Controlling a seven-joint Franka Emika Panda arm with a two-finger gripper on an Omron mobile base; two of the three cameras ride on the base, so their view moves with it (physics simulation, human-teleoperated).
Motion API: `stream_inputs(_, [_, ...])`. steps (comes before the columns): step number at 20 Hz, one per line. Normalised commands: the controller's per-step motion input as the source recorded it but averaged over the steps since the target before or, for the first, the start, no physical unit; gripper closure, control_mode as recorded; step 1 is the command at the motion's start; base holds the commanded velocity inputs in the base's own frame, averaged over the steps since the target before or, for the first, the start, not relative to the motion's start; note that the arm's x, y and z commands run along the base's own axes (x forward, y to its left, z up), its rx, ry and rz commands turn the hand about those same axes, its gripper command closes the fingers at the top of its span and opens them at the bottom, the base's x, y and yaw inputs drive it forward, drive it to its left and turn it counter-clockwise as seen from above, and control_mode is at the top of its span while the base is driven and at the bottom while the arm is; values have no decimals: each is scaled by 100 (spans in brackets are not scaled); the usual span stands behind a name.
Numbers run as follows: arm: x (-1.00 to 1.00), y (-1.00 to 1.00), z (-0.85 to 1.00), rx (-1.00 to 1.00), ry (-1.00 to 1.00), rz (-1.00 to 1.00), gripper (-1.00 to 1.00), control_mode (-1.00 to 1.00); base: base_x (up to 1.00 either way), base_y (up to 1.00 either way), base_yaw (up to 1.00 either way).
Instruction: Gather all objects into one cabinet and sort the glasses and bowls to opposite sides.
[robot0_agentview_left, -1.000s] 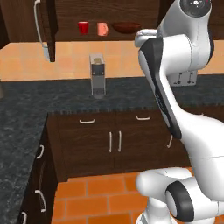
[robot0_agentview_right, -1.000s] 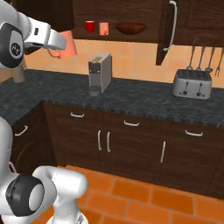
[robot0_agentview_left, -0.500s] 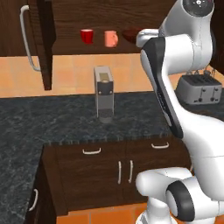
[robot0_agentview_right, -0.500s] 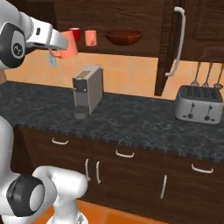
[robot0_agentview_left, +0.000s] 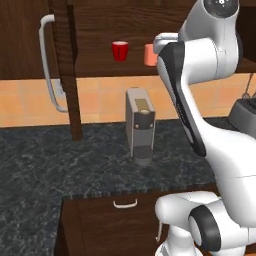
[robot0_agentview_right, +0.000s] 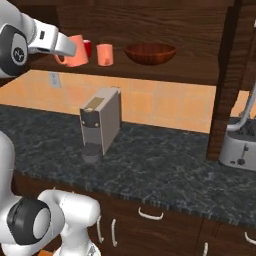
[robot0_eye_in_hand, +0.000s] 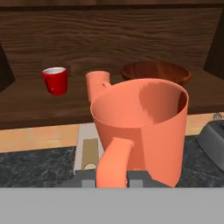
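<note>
My gripper (robot0_agentview_right: 69, 51) is shut on the handle of a salmon-orange cup (robot0_agentview_right: 76, 50), held upright in the air in front of the cabinet shelf (robot0_agentview_right: 165, 70), at its left part. In the hand view this held cup (robot0_eye_in_hand: 146, 124) looms large above the gripper (robot0_eye_in_hand: 113, 177). On the shelf stand a red cup (robot0_eye_in_hand: 55, 80), a second salmon cup (robot0_eye_in_hand: 97, 85) and the wide dark bowl (robot0_eye_in_hand: 156, 71) to the right. From the left base the red cup (robot0_agentview_left: 119, 51) shows, and the shelved salmon cup (robot0_agentview_left: 149, 55) is half hidden by my arm.
The cabinet's open left door (robot0_agentview_left: 66, 70) carries a long grey handle (robot0_agentview_left: 48, 62); its right door (robot0_agentview_right: 227, 75) stands open too. A grey-beige coffee machine (robot0_agentview_right: 101, 122) sits on the dark counter (robot0_agentview_right: 165, 170) under the held cup. A toaster (robot0_agentview_right: 240, 145) stands at the right.
The base has driven closer to the counter, so the shelf, cups and coffee machine all look larger. The gripper still holds the salmon cup in front of the shelf.
</note>
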Motion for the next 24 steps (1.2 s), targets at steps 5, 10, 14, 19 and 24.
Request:
stream_inputs(5, [0,0,0,0,0,0,100,100,66,0,-5])
stream_inputs(10, [0,0,0,0,0,0,100,100,0,0,0])
stream_inputs(14, [0,0,0,0,0,0,100,100,-1,0,0])
stream_inputs(19, [-59,14,-11,0,-4,0,100,-100,0,0,0])
stream_inputs(24, [-1,29,-4,2,-15,30,100,-100,0,0,0])
